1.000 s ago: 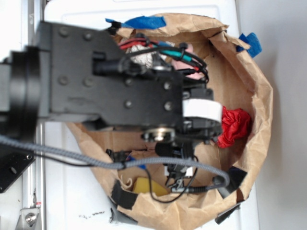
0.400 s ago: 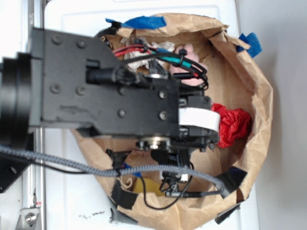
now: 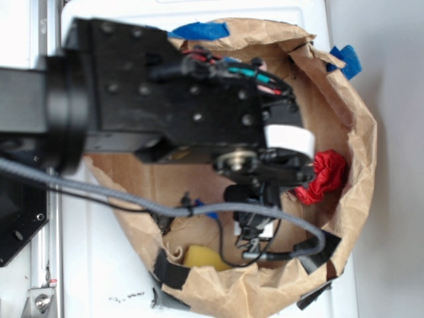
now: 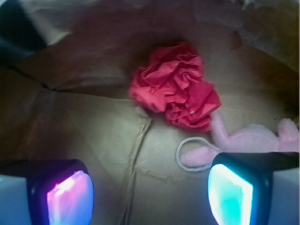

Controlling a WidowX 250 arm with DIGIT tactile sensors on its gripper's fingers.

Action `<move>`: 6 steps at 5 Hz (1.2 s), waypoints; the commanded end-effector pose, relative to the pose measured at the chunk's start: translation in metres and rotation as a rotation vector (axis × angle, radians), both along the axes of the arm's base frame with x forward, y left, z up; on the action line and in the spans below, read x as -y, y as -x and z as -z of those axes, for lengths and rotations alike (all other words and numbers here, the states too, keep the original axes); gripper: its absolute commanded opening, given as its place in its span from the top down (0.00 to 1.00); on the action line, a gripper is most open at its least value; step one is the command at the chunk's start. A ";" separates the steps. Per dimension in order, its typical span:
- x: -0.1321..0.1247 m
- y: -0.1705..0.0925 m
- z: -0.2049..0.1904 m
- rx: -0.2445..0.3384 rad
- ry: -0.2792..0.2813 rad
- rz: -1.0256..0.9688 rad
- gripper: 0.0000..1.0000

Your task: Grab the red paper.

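The red paper [image 4: 176,89] is a bright red wrinkled wad lying on the brown paper floor of the bag, ahead of my fingers and slightly right of centre in the wrist view. From outside, the red paper [image 3: 324,175] shows at the bag's right side, just past the arm's front end. My gripper [image 4: 150,194] is open, with only bare brown paper between its glowing pads [image 4: 70,199]. The pads are well short of the wad and touch nothing.
A pink plush toy [image 4: 248,140] with a white string loop lies right of the wad, beside the right pad. The brown paper bag [image 3: 358,126] walls surround everything. A yellow object [image 3: 199,257] and cables lie at the bag's near side.
The arm has shifted right and toward the bag's back, its front end moving closer to the red paper. The pink toy is now hidden under the arm in the exterior view.
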State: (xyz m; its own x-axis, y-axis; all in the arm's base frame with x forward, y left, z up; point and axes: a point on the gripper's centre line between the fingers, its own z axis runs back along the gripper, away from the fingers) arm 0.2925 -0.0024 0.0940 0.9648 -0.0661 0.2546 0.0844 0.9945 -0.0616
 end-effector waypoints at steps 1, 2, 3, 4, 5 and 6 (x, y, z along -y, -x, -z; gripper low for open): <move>-0.008 -0.024 -0.009 0.065 -0.027 -0.019 0.00; -0.005 -0.030 -0.008 0.077 -0.037 -0.022 0.00; -0.005 -0.035 -0.006 0.087 -0.044 -0.024 0.00; -0.001 -0.036 -0.001 0.154 -0.131 0.015 0.00; 0.001 -0.037 -0.009 0.199 -0.119 0.042 0.00; 0.003 -0.038 -0.009 0.196 -0.130 0.101 0.00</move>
